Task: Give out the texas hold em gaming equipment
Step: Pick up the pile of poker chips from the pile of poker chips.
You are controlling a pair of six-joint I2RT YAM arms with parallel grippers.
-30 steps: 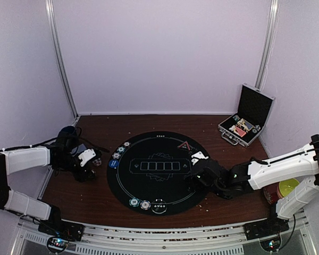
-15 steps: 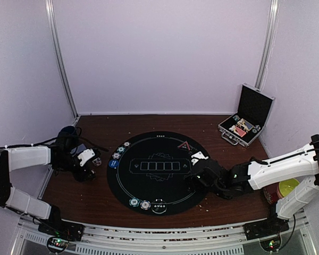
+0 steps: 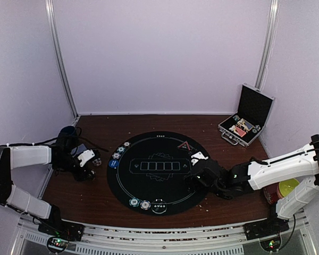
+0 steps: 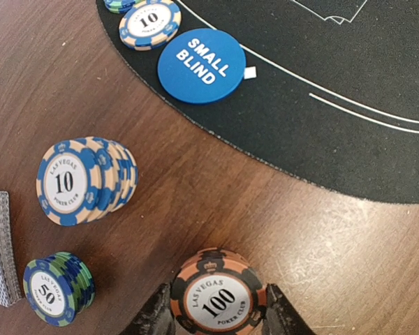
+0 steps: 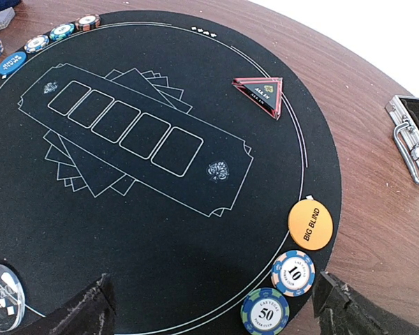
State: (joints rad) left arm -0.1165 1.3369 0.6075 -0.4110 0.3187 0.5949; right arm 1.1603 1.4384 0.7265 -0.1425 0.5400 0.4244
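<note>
Little has shifted in the past second: the left arm's elbow has crept inward a touch, and both grippers sit where they were; the left gripper [image 4: 218,315] is pinched on a stack of 100 chips [image 4: 216,296] standing on bare wood just off the mat's [image 4: 321,105] left edge, near a 10 stack [image 4: 73,181], a 50 stack [image 4: 56,287] and the blue disc [image 4: 201,65]; the right gripper [image 5: 213,300] hangs spread wide over the mat's right edge, with the orange disc [image 5: 310,224], a 10 chip [image 5: 293,271] and a 50 chip [image 5: 265,311] lying there; the red triangle marker [image 5: 260,93] lies toward the mat's far edge.
</note>
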